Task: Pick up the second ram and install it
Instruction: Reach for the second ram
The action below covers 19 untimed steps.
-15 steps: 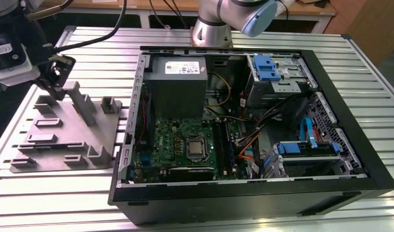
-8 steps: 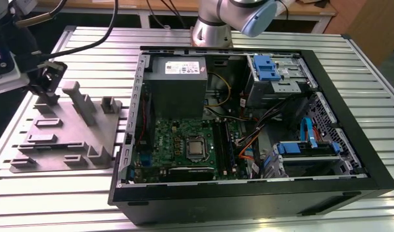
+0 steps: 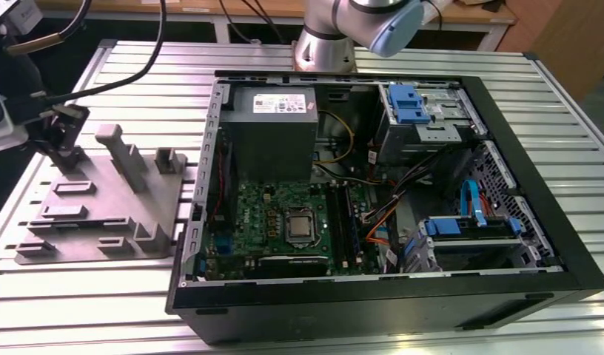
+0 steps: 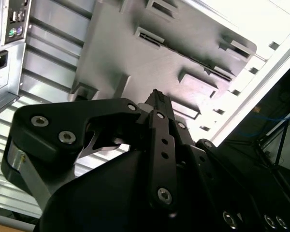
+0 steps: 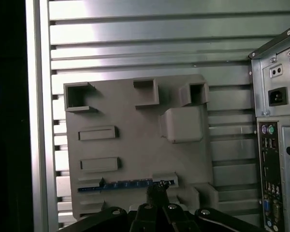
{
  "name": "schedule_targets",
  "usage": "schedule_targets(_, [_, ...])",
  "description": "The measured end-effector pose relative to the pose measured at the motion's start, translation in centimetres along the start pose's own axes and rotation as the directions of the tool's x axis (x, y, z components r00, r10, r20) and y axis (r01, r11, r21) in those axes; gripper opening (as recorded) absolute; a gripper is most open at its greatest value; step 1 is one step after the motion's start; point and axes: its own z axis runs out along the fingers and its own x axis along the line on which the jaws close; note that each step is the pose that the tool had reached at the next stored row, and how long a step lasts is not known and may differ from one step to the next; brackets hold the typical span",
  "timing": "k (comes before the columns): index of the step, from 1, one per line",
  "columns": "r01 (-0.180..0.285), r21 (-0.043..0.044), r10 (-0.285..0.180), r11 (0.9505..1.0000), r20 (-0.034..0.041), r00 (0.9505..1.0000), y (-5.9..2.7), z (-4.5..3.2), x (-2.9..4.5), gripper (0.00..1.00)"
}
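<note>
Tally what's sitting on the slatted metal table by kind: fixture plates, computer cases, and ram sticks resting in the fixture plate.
gray fixture plate: 1
open computer case: 1
ram stick in the plate: 1
Total: 3

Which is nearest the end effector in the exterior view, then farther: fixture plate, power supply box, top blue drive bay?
1. Fixture plate, by the end effector, view's left.
2. Power supply box, mid-view, inside the case.
3. Top blue drive bay, view's right.
</note>
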Motion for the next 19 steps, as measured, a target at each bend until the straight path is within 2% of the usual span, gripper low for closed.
schedule_targets(8, [0.000, 0.0000, 0.000, 1.0000, -0.0002, 1.0000, -0.94, 0.76, 1.02, 0.10])
schedule_targets(19, [0.000, 0.0000, 0.000, 1.0000, 0.0000, 1.0000, -1.44, 1.67, 1.47, 0.10])
